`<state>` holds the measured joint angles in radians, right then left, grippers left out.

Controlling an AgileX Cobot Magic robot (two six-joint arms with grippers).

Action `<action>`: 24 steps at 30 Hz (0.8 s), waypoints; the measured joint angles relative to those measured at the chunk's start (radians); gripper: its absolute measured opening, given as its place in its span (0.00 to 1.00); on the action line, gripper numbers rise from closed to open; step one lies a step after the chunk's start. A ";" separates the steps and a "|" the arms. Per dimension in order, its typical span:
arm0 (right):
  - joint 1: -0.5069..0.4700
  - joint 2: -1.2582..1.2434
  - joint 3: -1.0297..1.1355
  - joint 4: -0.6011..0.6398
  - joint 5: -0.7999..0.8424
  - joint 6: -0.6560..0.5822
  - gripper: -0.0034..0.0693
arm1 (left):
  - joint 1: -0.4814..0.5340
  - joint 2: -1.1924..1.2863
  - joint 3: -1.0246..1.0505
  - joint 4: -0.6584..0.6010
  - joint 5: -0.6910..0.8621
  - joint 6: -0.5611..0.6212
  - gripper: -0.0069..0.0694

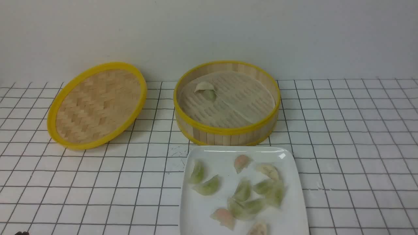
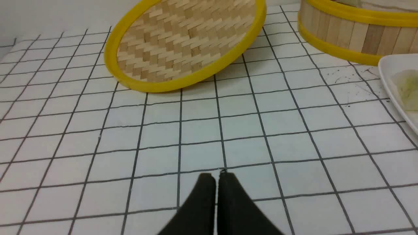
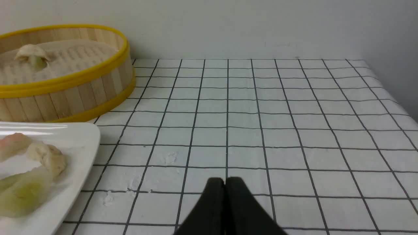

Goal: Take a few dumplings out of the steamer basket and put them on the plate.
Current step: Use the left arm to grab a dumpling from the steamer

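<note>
While left fingers (image 2: 200, 204) and right fingers (image 3: 213, 205) sit together, the plate (image 1: 215, 156) and nearest dumpling (image 1: 258, 229) are cropped.

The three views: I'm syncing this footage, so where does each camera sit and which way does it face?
Front view: between the arms, looking forward over the plate, steamer basket and lid; no arm clearly shows.
Left wrist view: low over the table, facing the lid; the shut left gripper shows.
Right wrist view: low beside the plate, facing the back wall; the shut right gripper shows.
Shared: front and right wrist views both show the whitish dumpling in the basket.
</note>
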<state>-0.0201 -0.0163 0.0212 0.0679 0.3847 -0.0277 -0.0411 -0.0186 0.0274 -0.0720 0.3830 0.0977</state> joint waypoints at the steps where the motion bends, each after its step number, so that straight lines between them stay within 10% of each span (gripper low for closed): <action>1: 0.000 0.000 0.000 0.000 0.000 0.000 0.03 | 0.000 0.000 0.000 0.000 0.000 0.000 0.08; 24: 0.000 0.000 0.000 0.000 0.000 -0.003 0.03 | 0.000 0.000 0.003 -0.122 -0.094 -0.098 0.08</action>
<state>-0.0201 -0.0163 0.0212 0.0679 0.3847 -0.0308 -0.0411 -0.0186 0.0305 -0.1944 0.2893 0.0000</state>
